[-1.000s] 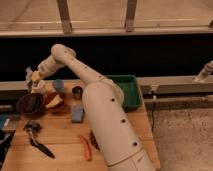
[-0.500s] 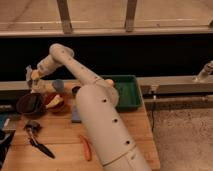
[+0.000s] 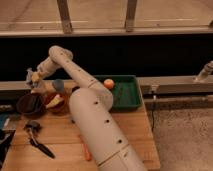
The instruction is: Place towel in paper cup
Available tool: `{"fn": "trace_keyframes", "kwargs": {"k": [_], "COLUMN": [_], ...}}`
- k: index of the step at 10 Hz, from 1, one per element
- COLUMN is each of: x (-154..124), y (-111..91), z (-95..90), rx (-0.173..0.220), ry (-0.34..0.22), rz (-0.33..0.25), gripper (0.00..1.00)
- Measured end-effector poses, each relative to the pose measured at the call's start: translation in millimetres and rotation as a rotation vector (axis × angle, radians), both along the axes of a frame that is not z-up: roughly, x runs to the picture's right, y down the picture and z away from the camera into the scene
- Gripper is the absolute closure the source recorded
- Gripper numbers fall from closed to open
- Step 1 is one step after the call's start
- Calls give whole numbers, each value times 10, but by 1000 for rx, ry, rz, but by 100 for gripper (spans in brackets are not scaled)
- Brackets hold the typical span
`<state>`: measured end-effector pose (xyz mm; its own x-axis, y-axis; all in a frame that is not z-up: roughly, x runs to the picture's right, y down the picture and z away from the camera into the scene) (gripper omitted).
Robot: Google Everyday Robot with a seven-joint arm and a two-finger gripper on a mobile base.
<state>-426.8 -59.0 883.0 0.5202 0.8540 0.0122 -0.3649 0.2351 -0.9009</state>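
Right now your arm (image 3: pixel 90 107) stretches from the lower middle of the view up and to the far left corner of the wooden desk (image 3: pixel 127 132), bending at an elbow high near the dark window band. The gripper (image 3: pixel 33 80) hangs at that left edge, just above and behind the dark bowl (image 3: pixel 30 104). You cannot tell whether the jaws are clenched or released; a small pale and yellowish lump sits at them, and it may be the towel, though that is not certain. A greyish cup-like shape (image 3: pixel 58 85) stands just beside the gripper, behind the second bowl (image 3: pixel 56 101), which holds something yellow and white; whether that shape is the paper cup is unclear.

Further right you have a green tray (image 3: pixel 127 95) lying on the back of the desk, with an orange ball (image 3: pixel 109 83) at its rear left corner. Near the front left, black-handled tools (image 3: pixel 35 137) lie on the wood, close in front of the dark bowl. An orange stick-like thing (image 3: pixel 85 148) shows beside the arm's lower section. Off the right edge of the desk you see grey speckled floor (image 3: pixel 182 135).
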Motion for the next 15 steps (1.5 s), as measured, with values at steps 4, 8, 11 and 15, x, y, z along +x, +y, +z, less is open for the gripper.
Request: {"fn": "trace_keyframes", "kwargs": {"k": [4,8,11,15], "x": [47,72,112,145], "y": [42,55,0,-103], "z": [91,107,98,59], "rx": [-19,-12,8,38], "ry": [28,50,65,75], "rz": [-4,-11,-6,2], "gripper": [73,33,29,29]}}
